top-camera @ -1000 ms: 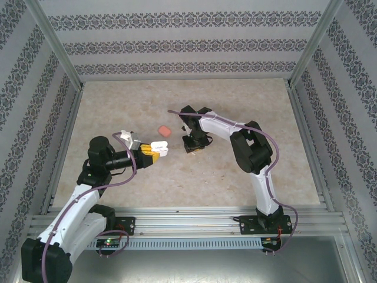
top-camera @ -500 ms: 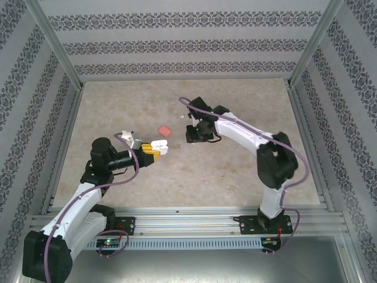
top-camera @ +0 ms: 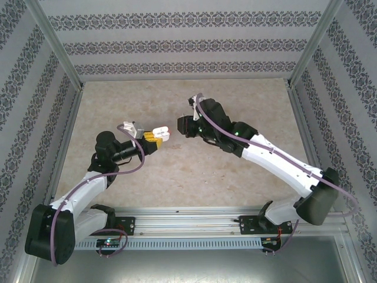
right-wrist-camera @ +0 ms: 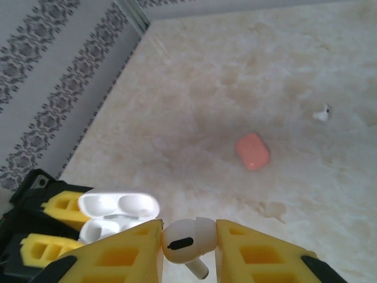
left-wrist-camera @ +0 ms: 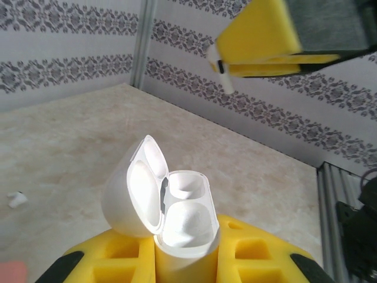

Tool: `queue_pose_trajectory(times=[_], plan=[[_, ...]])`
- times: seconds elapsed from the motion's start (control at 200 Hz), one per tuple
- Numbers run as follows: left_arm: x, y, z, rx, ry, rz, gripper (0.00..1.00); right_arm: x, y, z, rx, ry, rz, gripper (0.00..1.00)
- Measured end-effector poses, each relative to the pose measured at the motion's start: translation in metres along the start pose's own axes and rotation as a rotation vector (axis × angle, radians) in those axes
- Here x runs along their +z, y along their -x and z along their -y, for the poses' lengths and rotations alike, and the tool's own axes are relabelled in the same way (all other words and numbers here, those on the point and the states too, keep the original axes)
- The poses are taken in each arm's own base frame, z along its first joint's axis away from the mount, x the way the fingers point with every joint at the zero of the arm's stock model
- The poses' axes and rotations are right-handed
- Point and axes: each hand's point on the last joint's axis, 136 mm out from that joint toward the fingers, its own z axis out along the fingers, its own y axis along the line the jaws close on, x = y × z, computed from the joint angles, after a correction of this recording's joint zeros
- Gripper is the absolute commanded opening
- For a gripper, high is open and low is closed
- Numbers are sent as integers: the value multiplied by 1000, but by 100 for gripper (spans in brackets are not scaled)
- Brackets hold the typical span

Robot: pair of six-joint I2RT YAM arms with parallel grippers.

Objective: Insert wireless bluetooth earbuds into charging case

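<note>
Found left gripper (left-wrist-camera: 185, 259) clamped on open white case (left-wrist-camera: 177, 218). Found right gripper (right-wrist-camera: 188, 242) pinching white earbud (right-wrist-camera: 184, 239) near that case, not touching. Noted second earbud (right-wrist-camera: 321, 113) and pink case (right-wrist-camera: 253, 151) on worktop (right-wrist-camera: 235, 71), away from it.

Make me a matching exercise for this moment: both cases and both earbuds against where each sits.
1 white case; 2 pink case; 3 earbud nearest the white case; 4 earbud farthest from it.
A shut, lying on the table; B pinched between the right jaws; C loose on the table; D lid open, clamped in the left jaws.
Pairs: 1-D, 2-A, 3-B, 4-C.
</note>
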Motion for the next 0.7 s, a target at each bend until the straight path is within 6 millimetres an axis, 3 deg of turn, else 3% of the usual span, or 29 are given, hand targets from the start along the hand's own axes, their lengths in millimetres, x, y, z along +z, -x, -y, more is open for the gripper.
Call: queue_pose_trajectory(times=[0.23,0.425,0.704], plan=[[10,7,-1,93,61,26,0,8,-13,-29,0,91,74,26],[15,11,3,165,98,38,0,10,1,-47,35,167,155,26],[14,22,2,210,139,74,0,23,0,-49,101,193,167,25]])
